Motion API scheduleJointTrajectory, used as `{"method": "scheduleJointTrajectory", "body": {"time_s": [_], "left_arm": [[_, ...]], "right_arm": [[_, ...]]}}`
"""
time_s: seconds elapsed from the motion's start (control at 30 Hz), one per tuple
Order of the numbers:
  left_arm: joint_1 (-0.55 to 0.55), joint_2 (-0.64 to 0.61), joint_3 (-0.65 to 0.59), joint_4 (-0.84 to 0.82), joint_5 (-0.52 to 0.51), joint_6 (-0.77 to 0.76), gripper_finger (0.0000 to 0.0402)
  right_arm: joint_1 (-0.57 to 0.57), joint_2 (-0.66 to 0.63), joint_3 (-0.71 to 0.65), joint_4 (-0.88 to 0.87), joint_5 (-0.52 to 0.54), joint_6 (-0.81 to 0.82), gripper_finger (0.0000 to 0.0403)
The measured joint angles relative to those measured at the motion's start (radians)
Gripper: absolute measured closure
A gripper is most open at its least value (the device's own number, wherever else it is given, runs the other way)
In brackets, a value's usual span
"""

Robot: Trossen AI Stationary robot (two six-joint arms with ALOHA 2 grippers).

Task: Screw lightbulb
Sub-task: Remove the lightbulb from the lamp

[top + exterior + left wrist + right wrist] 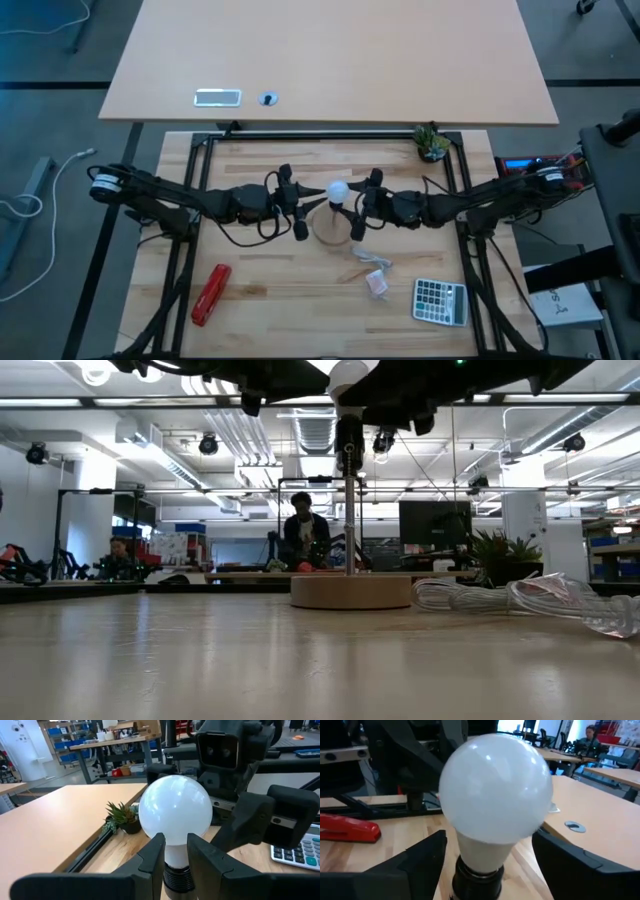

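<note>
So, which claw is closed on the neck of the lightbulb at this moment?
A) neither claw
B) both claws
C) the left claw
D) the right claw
A: in the left wrist view the left claw has its fingers just short of the lightbulb, while the right claw stands open with a gap on both sides of the bulb.

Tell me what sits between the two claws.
The lightbulb sits between them in the high view: left claw is beside it, while right claw stands open around it, apart from the glass.
</note>
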Motion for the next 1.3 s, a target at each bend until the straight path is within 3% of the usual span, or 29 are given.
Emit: {"method": "scheduleJointTrajectory", "body": {"time_s": [0.23, 0.67, 1.3], "left_arm": [[0.000, 0.000, 0.000, 0.000, 0.000, 0.000, 0.0326], [0.000, 0.000, 0.000, 0.000, -0.003, 0.000, 0.0326], [0.000, 0.000, 0.000, 0.000, 0.001, 0.000, 0.0326]], "right_arm": [[-0.012, 0.015, 0.025, 0.007, -0.001, -0.029, 0.0128], [-0.012, 0.012, 0.031, -0.004, -0.007, -0.047, 0.0253], [-0.012, 0.008, 0.031, -0.008, -0.003, 0.059, 0.0233]]}}
